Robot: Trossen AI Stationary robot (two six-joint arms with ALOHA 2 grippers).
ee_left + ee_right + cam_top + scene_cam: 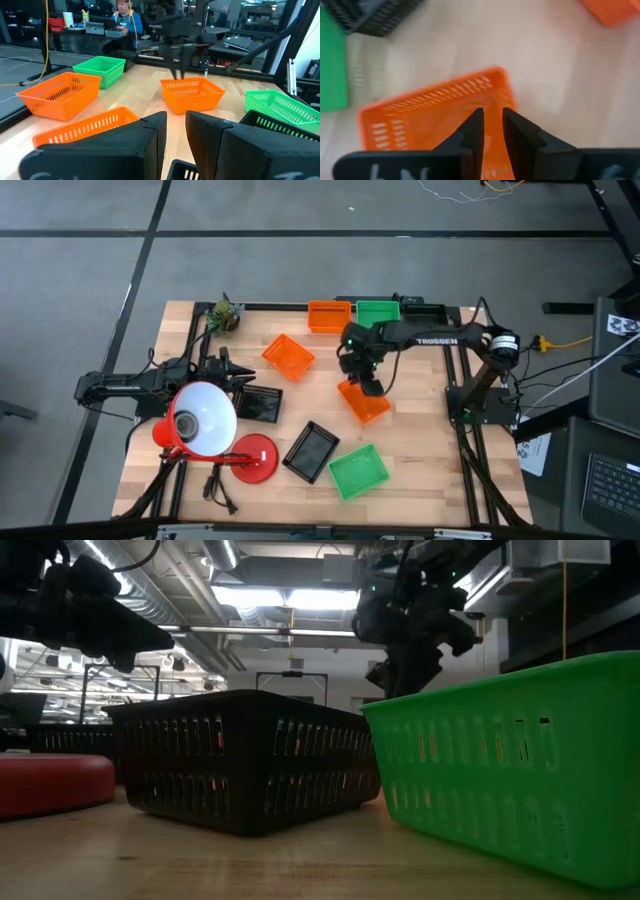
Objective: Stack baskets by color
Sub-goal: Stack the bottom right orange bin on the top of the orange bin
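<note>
Three orange baskets show: one at the far edge (323, 315), one left of centre (288, 356), and one mid-table (364, 401) with my right gripper (368, 387) above it. A green basket (378, 311) stands at the far edge and another (358, 470) near the front. Two black baskets (262, 404) (312, 450) rest on their bottoms near the front left. My left gripper (175, 127) waits at the table's left side, level, with a narrow empty gap between its fingers. My right gripper moves empty above the mid-table orange basket, its fingers slightly apart. Both fingers are above the basket. The fingers (177, 70) slant steeply down from above. The basket sits open side up, flat on the table.
A red desk lamp with a white shade (205, 420) stands at the front left, its base (255, 458) beside the black baskets. A small plant (225, 315) sits at the far left corner. A person (122, 12) sits beyond the table.
</note>
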